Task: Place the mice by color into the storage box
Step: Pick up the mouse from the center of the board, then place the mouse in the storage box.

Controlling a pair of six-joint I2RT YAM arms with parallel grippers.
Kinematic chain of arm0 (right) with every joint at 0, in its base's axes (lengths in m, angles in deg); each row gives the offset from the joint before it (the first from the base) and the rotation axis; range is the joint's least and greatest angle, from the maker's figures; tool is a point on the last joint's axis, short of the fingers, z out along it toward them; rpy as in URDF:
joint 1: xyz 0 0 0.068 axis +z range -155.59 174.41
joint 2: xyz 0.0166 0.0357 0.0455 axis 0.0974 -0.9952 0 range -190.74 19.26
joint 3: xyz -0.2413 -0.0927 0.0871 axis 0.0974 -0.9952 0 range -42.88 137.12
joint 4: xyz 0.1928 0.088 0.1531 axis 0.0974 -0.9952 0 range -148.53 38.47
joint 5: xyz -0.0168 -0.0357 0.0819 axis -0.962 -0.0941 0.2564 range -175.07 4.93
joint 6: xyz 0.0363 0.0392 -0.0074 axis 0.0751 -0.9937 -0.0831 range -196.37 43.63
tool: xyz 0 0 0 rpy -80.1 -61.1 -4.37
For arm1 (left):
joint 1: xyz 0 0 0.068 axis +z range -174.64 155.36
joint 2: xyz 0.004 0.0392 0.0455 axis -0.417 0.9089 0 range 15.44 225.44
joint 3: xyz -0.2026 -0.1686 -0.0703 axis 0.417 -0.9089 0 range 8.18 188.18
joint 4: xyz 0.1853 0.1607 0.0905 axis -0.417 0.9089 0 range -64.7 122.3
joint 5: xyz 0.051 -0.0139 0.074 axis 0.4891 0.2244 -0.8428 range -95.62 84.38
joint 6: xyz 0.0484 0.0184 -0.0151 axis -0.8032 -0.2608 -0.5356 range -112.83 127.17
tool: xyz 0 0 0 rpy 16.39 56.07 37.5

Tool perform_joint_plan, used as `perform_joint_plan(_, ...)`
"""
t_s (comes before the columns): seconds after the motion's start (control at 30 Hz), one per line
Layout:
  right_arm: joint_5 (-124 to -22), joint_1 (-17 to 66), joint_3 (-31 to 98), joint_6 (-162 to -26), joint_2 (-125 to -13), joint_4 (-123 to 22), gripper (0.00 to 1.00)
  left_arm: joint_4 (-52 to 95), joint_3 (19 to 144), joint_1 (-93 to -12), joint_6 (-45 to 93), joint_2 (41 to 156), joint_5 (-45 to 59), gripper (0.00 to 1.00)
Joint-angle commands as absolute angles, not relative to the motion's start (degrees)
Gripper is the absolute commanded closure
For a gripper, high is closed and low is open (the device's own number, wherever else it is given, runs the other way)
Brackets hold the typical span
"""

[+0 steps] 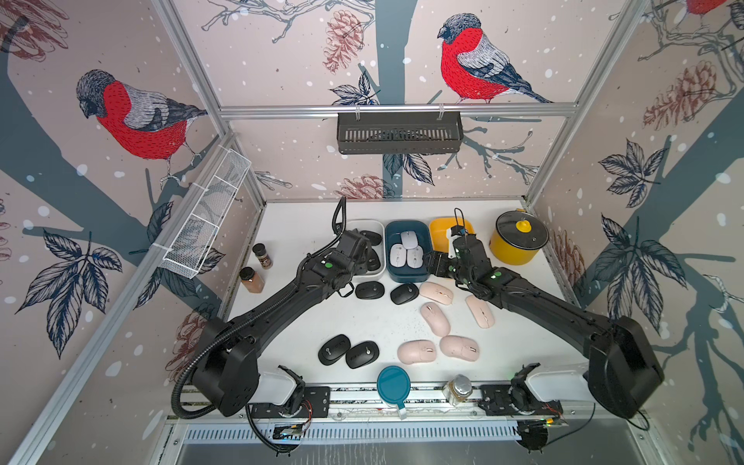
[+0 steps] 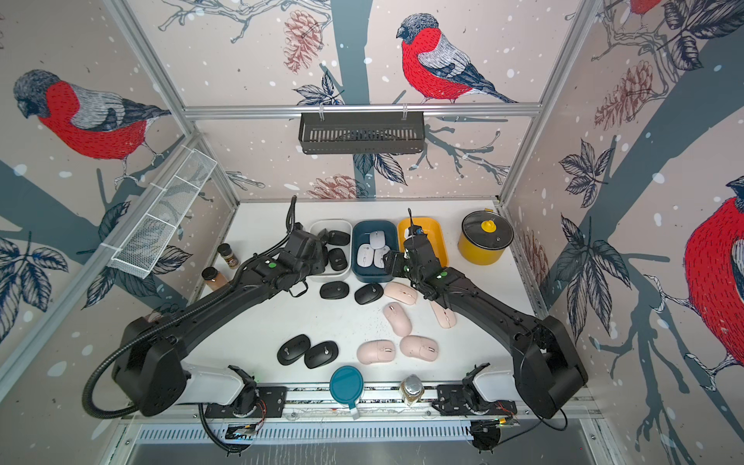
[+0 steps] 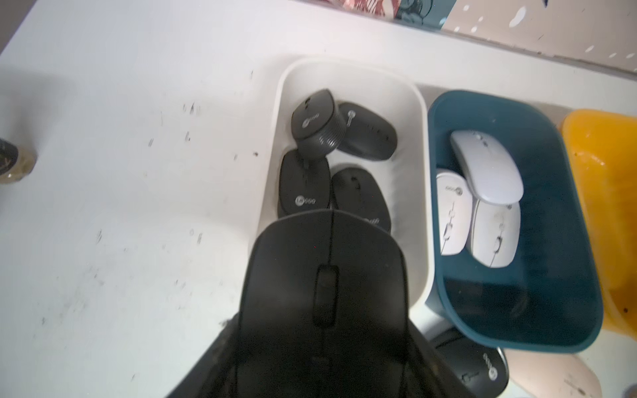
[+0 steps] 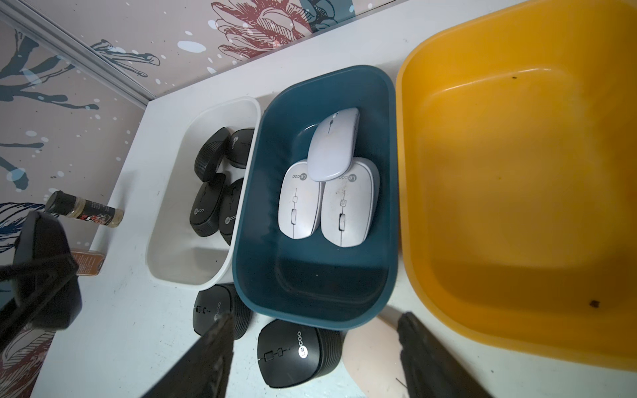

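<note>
Jaws on the left arm hold a black mouse (image 3: pixel 324 293) above the near end of the white bin (image 3: pixel 403 193), where four black mice (image 3: pixel 303 186) already lie. Jaws on the right arm stand apart and empty, hovering at the front of the blue bin (image 4: pixel 327 275) — three white mice (image 4: pixel 332 148) are inside. The yellow bin (image 4: pixel 517 189) beside it is empty. The step in hand is sorting black; next, probably, a release over the bin's free space — four loose black mice (image 1: pixel 369 290) and five pink mice (image 1: pixel 435 318) wait on the desk (image 1: pixel 374 322).
</note>
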State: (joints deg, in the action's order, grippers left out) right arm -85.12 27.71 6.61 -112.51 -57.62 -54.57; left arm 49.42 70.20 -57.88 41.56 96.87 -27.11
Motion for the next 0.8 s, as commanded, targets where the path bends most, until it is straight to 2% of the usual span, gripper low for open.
perform_joint_plan(0.0,-85.97,27.47,6.3,-112.02,-56.58,-55.04,0.25,44.83,73.78,-57.79,40.12,100.23,-30.21,0.41)
perform_joint_plan(0.27,-86.71,26.42,5.56,-112.19,-55.14,-55.91,0.25,43.12,81.23,-57.2,37.71,109.78,-28.74,0.42)
perform_joint_plan(0.77,-87.0,25.18,5.91,-112.15,-55.7,-56.1,0.24,41.83,87.91,-53.39,36.53,121.15,-21.71,0.42)
